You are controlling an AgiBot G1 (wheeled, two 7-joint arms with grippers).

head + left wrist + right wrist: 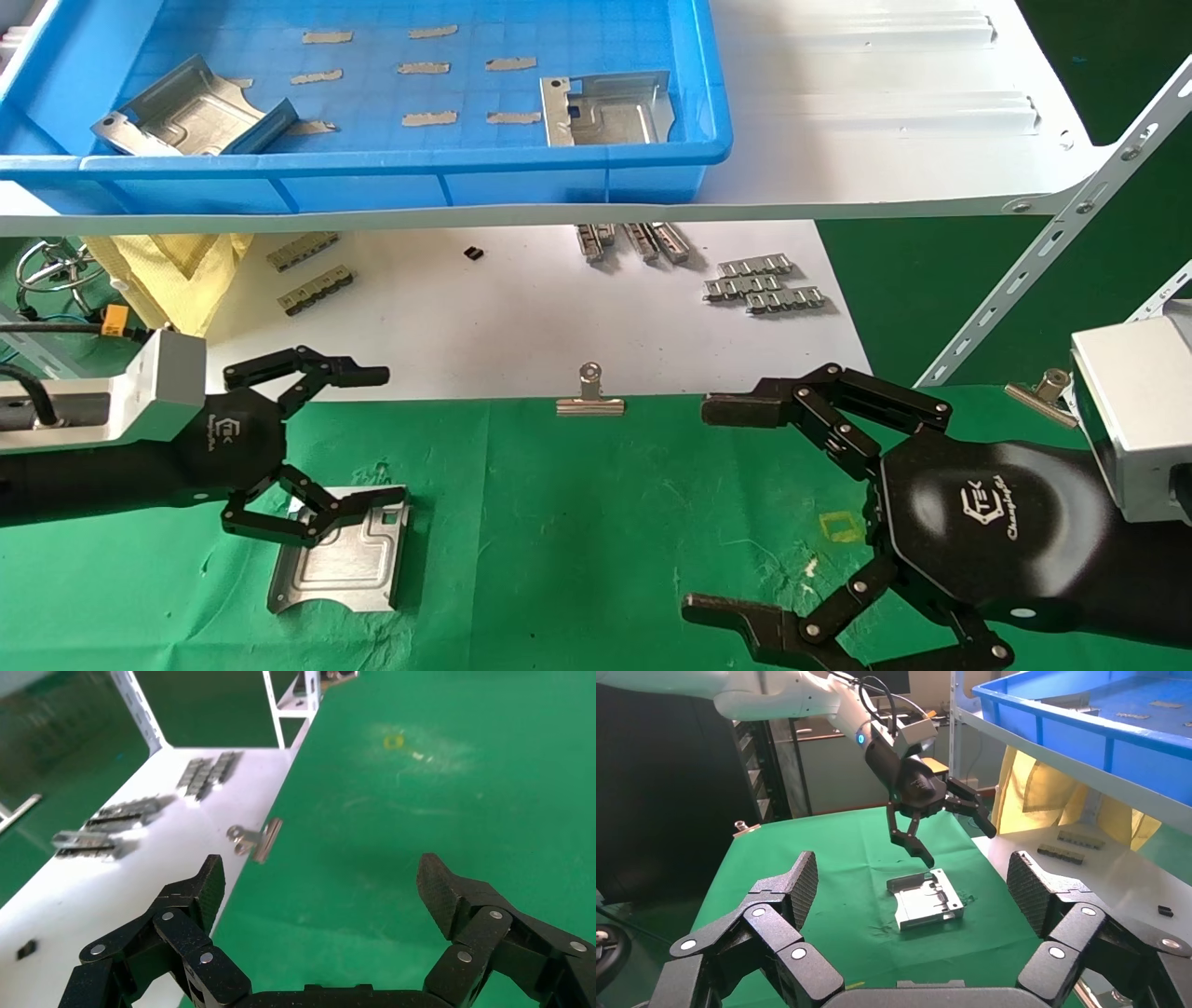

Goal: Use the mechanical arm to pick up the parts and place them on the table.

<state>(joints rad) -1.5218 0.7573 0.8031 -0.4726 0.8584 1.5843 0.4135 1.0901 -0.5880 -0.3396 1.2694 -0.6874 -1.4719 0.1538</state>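
I see the left gripper [317, 447] with jaws spread wide and empty, well above one part [343, 552] lying flat on the tabletop [577, 522]. Right gripper [745, 508] also gapes empty. Two parts [607, 110] remain in the blue bin [447, 177]. The near finger is well above the plate, not touching.

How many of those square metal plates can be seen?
3: two in the blue bin, left plate and right plate; one plate on the green table under the left gripper.

Left end effector [349, 438] and right end effector [712, 508], fingers spread.
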